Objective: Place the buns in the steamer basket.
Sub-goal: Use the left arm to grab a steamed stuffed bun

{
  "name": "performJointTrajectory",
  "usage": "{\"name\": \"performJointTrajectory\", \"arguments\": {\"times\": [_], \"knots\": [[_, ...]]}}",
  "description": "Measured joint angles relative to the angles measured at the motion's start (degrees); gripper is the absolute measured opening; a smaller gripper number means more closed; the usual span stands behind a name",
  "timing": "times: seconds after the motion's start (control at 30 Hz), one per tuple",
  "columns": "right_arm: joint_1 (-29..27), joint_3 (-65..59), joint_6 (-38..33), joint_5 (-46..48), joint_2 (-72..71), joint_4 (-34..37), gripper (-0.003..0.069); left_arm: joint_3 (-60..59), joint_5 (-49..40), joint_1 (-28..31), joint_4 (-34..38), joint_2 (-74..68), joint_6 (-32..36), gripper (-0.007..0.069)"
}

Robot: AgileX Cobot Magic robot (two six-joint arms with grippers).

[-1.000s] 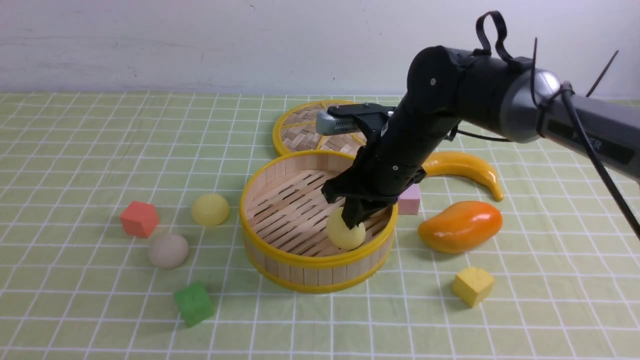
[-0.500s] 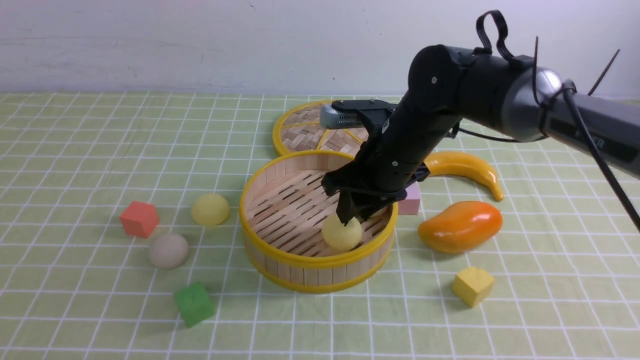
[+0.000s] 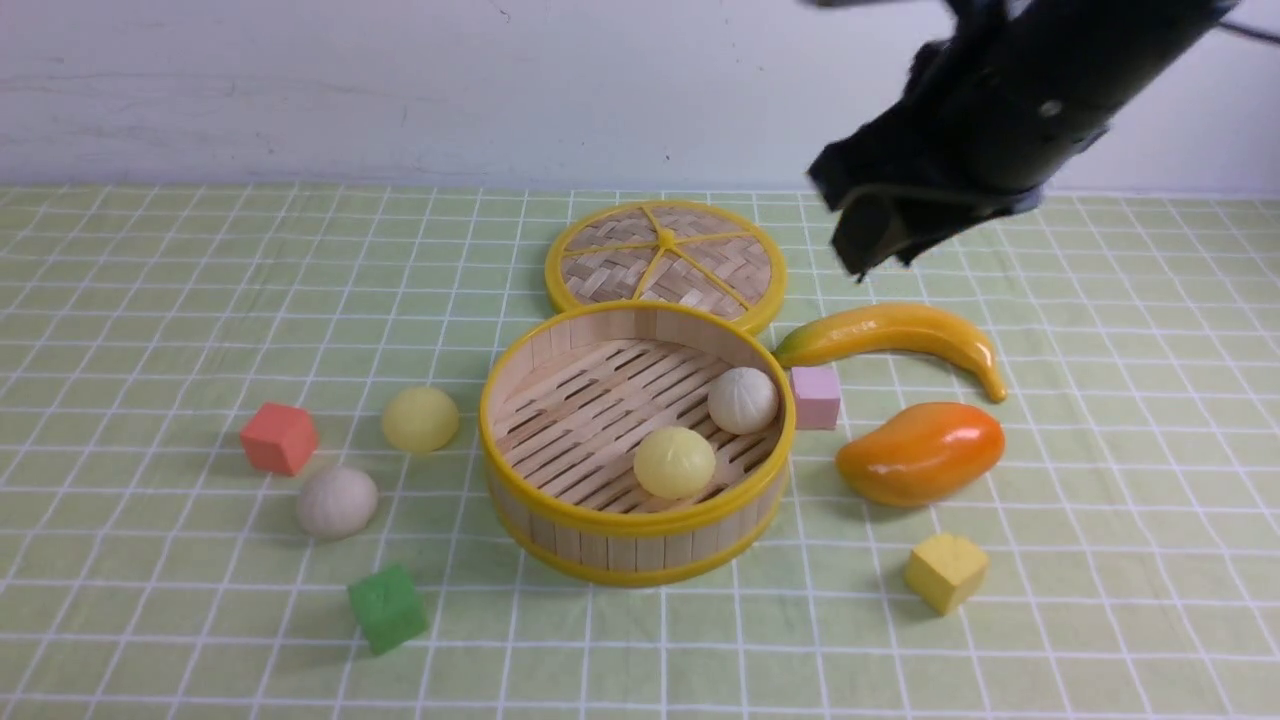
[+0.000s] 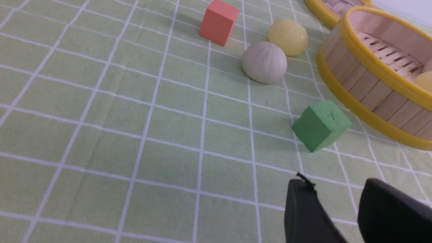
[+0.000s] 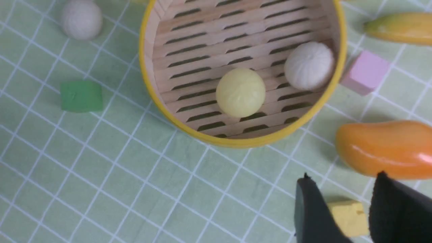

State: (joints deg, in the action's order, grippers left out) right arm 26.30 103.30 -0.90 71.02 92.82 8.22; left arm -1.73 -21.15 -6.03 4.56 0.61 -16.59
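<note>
A yellow bun [image 3: 675,462] and white bun [image 3: 743,400] lie in the basket [image 3: 620,550]. Two loose buns [image 3: 421,419] sit on the counter [image 3: 150,350] left of it, beside the red cube [image 3: 279,437] and green cube [image 3: 388,607]. The right fingers [image 5: 314,216], raised far right, and left fingers [image 4: 303,216] gape empty. A pinched bun may roll into a cube.

On my front feed the right arm [image 3: 1040,90] is a thick matte-black tube, blurred, with one small pale screw head [image 3: 1048,107] in its side and a thin dark cable [image 3: 1250,30] near its top. The right gripper [image 3: 880,240] ends in dark, blunt fingers [image 5: 314,216]. The left gripper [image 4: 334,192] has similar smooth black wedges, one tip carrying a small frayed nub [image 4: 303,178].
</note>
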Motion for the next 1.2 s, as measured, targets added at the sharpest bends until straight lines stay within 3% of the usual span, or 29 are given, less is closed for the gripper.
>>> {"name": "performJointTrajectory", "arguments": {"times": [0.4, 0.6, 1.2], "knots": [[0.0, -33.2, 4.9, -1.8, -34.5, -0.4, -0.0013, 0.0, 0.0, 0.0, 0.0, 0.0, 0.0, 0.0238], [0.0, -46.1, 4.3, -9.1, -46.7, -0.3, -0.0020, 0.0, 0.0, 0.0, 0.0, 0.0, 0.0, 0.0238], [-0.2, -49.1, 4.8, -2.8, -55.8, -1.4, -0.0014, 0.0, 0.0, 0.0, 0.0, 0.0, 0.0, 0.0238]]}}
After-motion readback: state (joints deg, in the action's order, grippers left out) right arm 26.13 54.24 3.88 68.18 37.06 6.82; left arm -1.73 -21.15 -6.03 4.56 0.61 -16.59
